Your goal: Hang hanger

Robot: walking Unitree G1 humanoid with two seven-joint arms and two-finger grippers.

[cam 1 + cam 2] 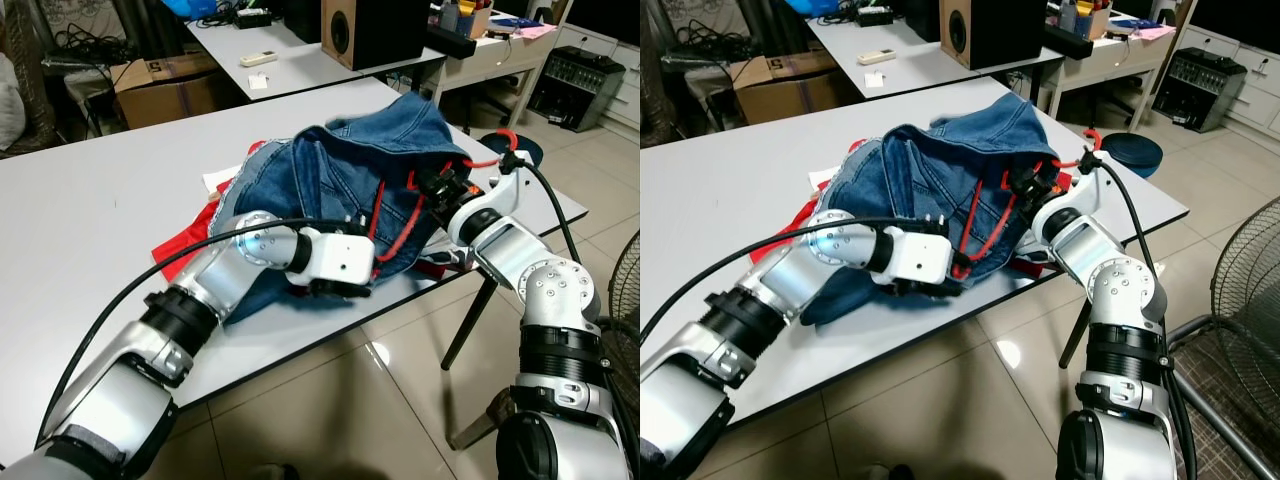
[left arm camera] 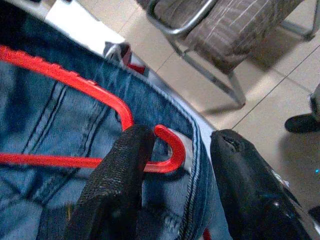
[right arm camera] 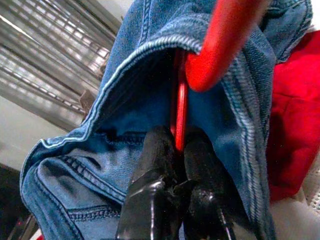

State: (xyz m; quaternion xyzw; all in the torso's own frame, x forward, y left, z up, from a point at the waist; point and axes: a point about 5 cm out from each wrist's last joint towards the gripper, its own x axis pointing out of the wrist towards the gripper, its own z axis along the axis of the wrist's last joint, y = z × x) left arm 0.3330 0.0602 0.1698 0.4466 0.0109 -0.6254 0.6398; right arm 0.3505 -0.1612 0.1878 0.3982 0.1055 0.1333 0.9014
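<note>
So the red plastic hanger (image 1: 395,225) looks thin and light, fairly stiff but probably with some flex in the long bars, and smooth enough to slip if pinched badly. The denim garment (image 1: 340,170) it's threaded into is the awkward part: soft, floppy and heavier than the hanger, so I'd guess it drags and slides once lifted. Best places to hold are a straight bar or the neck by the hook, not the cloth.

The right hand (image 3: 177,150) has its fingers pressed together on a thin red bar of the hanger, inside the folds of denim, at the right end of the pile. The left hand (image 2: 175,165) is spread, one finger (image 2: 120,170) right against the small curled end of the hanger at the near edge of the garment, the other finger off to the side over the floor, nothing pinched.

Looks-wise: bright red, slim rods, a ridged grip strip along one arm, a little upturned end. It's mostly buried in the jeans pile on the white counter (image 1: 90,200), near its right front edge, with red fabric (image 1: 185,240) underneath.
</note>
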